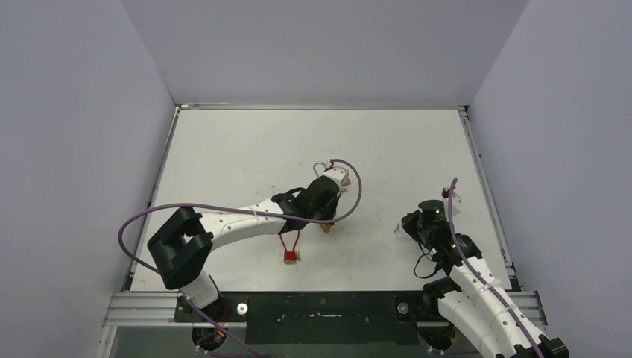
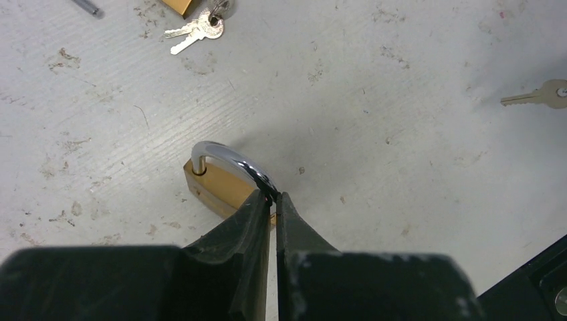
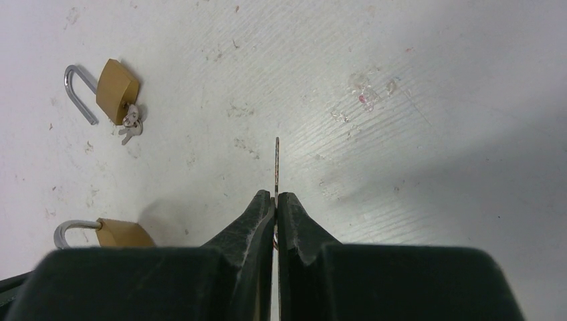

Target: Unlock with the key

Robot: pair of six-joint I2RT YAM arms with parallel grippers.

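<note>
A brass padlock with a chrome shackle is held above the white table. My left gripper is shut on its shackle where it meets the body. In the top view the gripper is at mid-table with the brass body sticking out. My right gripper is shut on a key, seen edge-on, blade pointing forward above the table. In the top view it is to the right of the padlock and apart from it. The held padlock also shows low left in the right wrist view.
A second brass padlock with an open shackle and a bunch of keys lies further off; its keys also show in the left wrist view. A red padlock lies near the front.
</note>
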